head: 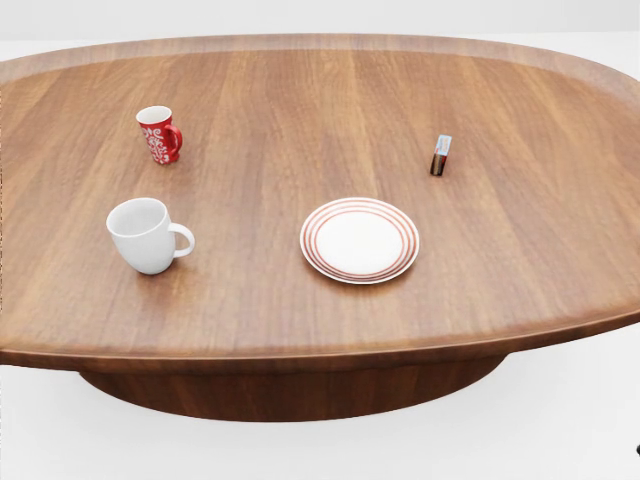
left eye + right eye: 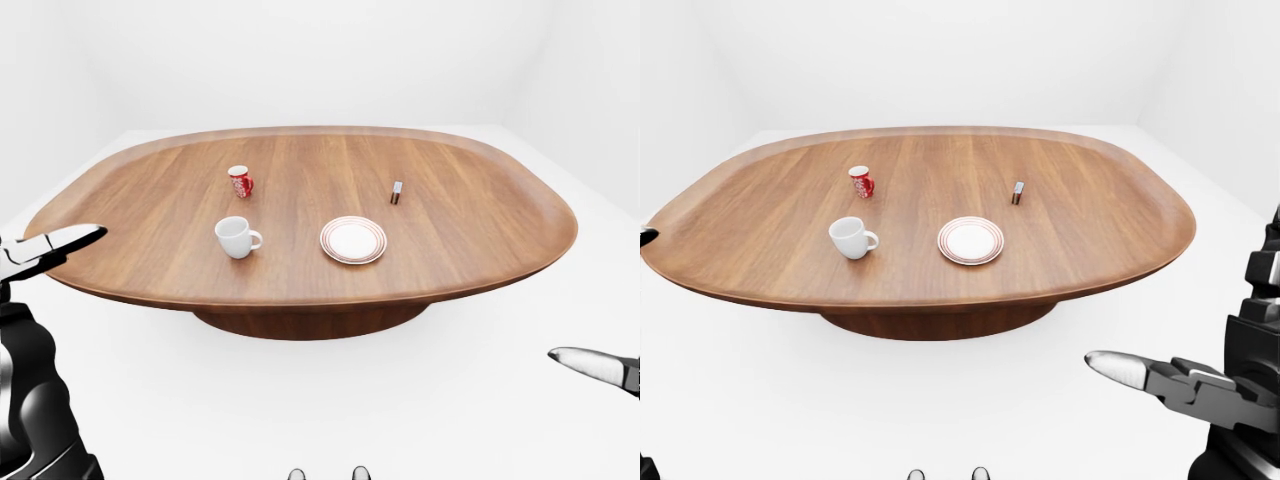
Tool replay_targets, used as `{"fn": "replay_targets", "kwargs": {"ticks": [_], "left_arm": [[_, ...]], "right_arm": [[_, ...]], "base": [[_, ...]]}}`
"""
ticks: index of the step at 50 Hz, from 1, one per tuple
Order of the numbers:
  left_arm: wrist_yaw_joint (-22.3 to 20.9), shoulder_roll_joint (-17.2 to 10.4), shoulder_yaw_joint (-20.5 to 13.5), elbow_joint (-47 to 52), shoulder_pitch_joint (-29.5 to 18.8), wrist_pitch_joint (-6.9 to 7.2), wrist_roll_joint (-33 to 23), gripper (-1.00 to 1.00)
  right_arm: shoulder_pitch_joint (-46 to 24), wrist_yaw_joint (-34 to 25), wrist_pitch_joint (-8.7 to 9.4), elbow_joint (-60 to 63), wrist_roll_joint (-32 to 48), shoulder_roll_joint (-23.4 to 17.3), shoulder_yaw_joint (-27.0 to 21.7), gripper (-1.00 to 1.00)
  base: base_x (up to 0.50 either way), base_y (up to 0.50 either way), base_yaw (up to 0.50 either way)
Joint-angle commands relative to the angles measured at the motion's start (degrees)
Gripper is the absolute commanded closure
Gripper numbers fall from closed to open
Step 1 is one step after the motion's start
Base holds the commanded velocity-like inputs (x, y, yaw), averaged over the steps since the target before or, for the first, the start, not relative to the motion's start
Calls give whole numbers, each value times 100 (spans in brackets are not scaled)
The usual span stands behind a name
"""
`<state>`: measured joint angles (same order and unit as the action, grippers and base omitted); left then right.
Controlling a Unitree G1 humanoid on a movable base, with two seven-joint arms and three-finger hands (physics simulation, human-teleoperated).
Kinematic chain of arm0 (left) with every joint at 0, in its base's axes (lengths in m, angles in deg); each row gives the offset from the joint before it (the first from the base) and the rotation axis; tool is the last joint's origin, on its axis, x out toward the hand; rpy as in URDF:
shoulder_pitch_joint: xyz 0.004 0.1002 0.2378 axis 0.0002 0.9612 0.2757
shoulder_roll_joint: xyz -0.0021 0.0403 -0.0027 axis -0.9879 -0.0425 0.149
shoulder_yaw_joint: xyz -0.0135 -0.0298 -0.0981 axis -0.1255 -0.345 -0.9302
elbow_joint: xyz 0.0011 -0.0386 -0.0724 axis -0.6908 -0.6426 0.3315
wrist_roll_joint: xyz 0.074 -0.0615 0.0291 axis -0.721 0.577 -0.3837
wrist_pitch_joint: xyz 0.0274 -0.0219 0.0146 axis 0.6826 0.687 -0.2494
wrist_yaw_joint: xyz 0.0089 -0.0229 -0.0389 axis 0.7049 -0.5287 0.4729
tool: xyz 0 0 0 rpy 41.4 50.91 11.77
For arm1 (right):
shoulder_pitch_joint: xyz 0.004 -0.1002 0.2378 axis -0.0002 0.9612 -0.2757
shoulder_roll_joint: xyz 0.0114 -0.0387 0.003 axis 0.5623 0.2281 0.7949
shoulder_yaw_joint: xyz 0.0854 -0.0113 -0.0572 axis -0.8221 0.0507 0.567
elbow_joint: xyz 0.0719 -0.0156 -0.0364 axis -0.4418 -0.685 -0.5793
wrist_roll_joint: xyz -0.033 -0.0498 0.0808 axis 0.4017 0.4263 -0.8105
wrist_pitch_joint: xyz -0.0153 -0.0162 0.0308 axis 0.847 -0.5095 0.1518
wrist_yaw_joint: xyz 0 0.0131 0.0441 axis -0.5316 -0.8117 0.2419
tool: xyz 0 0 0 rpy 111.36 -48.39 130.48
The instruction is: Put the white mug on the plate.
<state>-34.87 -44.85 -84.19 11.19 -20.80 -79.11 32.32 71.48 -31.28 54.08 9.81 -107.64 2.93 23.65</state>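
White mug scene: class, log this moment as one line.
white mug: upright, on table | plate: empty | left hand: open, off table | right hand: open, off table

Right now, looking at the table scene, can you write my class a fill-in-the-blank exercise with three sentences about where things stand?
1. In the head view, the plain white ceramic mug stands to the ____ of the round red-ringed plate.
2. The plate holds ____.
3. The small red patterned mug stands on the oval ____ table.
4. Neither robot hand shows in the ____ view.

Missing words: left; nothing; wooden; head
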Motion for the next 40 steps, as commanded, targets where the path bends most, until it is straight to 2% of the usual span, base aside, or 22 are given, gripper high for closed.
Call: {"fn": "replay_targets", "kwargs": {"ticks": [1, 9, 27, 40], "left_arm": [[189, -168, -104, -435, -155, 0, 160, -100], [193, -152, -84, -426, -152, 0, 161, -100], [185, -154, -93, -359, -151, 0, 149, -100], [182, -151, -87, -371, -157, 0, 135, -100]], "right_arm": [[-163, -286, 0, 0, 421, 178, -15, -100], [-162, -620, 0, 0, 437, 398, -334, -100], [-385, -972, 0, 0, 965, 704, -224, -100], [-426, -1004, 0, 0, 794, 777, -369, -100]], "base": [[0, 32, 0], [4, 50, 0], [8, 49, 0], [39, 3, 0]]}}
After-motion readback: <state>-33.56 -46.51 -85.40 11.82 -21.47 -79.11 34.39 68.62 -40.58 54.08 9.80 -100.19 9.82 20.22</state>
